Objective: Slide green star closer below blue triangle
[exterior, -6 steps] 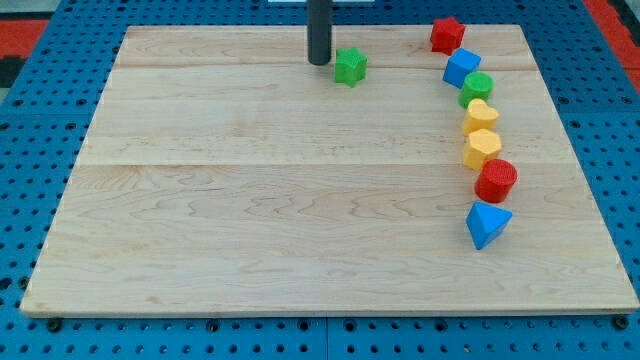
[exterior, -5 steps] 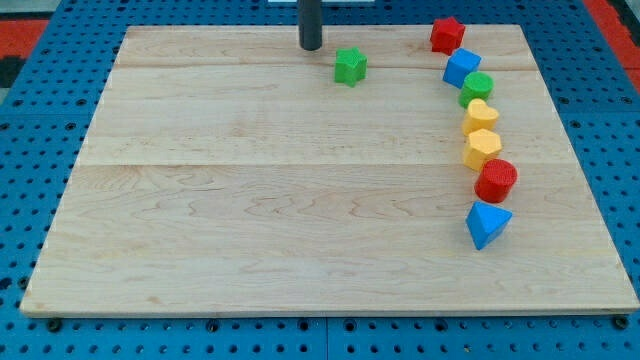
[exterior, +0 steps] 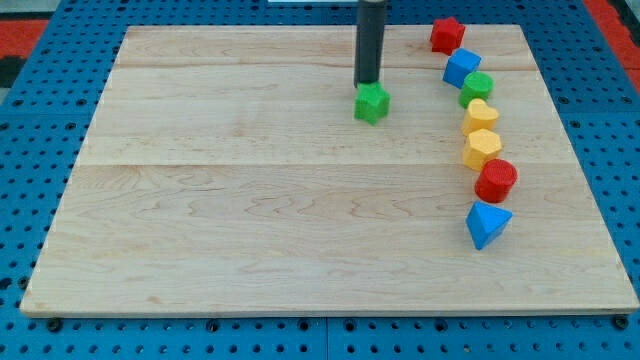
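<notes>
My tip (exterior: 367,83) touches the top edge of the green star (exterior: 372,102), which sits on the wooden board (exterior: 250,200), well apart to the upper left of the blue triangle (exterior: 487,223).

my tip (exterior: 368,82) touching green star (exterior: 372,103) top, seemingly

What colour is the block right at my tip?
Green: the star sits just below my tip, seen in the camera view.
</notes>
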Motion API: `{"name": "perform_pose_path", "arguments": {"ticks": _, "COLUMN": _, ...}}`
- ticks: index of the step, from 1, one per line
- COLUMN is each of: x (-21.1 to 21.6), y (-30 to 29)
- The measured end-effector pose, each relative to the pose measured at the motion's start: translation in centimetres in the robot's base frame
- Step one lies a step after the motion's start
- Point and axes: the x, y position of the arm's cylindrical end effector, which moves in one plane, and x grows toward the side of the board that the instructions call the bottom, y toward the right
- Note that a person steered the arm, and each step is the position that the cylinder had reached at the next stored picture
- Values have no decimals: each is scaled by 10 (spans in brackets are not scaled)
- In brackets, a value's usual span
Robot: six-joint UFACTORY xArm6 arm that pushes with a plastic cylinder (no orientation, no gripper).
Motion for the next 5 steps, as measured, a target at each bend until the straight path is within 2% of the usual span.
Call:
{"name": "perform_pose_path", "arguments": {"ticks": 1, "x": 64, "y": -5}}
{"name": "perform_pose_path", "arguments": {"ticks": 4, "x": 210, "y": 11}}
{"name": "perform_pose_path", "arguments": {"ticks": 5, "x": 223, "y": 39}}
